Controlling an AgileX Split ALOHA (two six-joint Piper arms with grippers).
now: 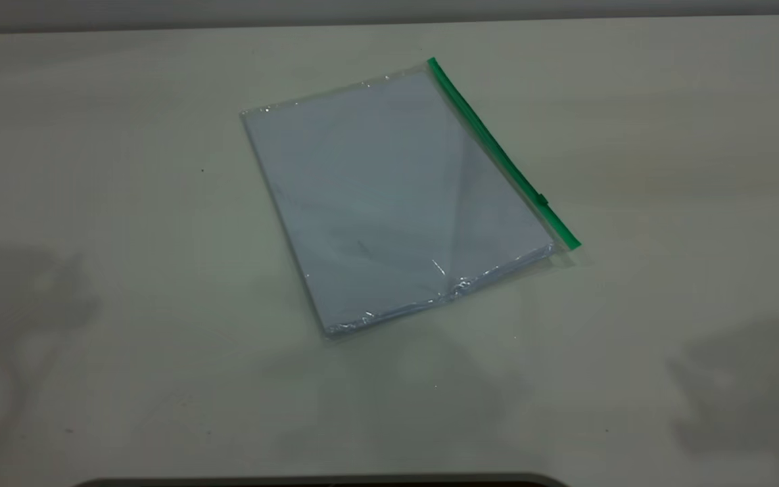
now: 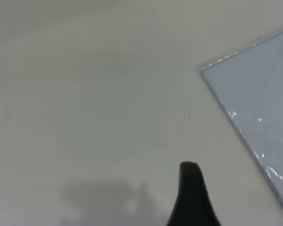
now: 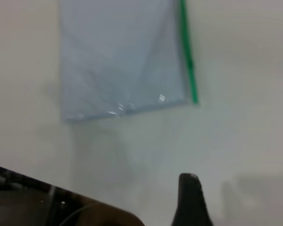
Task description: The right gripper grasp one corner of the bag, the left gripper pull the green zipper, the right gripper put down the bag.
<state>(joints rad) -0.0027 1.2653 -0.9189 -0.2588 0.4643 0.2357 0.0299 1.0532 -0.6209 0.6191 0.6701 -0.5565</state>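
The bag (image 1: 396, 196), a clear pouch with white paper inside, lies flat and slightly turned in the middle of the table. The green zipper (image 1: 498, 149) runs along its right edge, and the small slider tab (image 1: 542, 199) sits close to the near end. Neither gripper appears in the exterior view. In the left wrist view my left gripper (image 2: 191, 197) shows only as one black tip over bare table, apart from the bag's corner (image 2: 254, 94). In the right wrist view my right gripper (image 3: 191, 200) is likewise one black tip, short of the bag (image 3: 122, 61) and the green zipper (image 3: 186, 52).
The pale table (image 1: 667, 169) spreads wide on every side of the bag. Arm shadows fall at its left and right sides. The table's near edge (image 1: 322, 480) runs along the front, with dark space (image 3: 33, 202) beyond it in the right wrist view.
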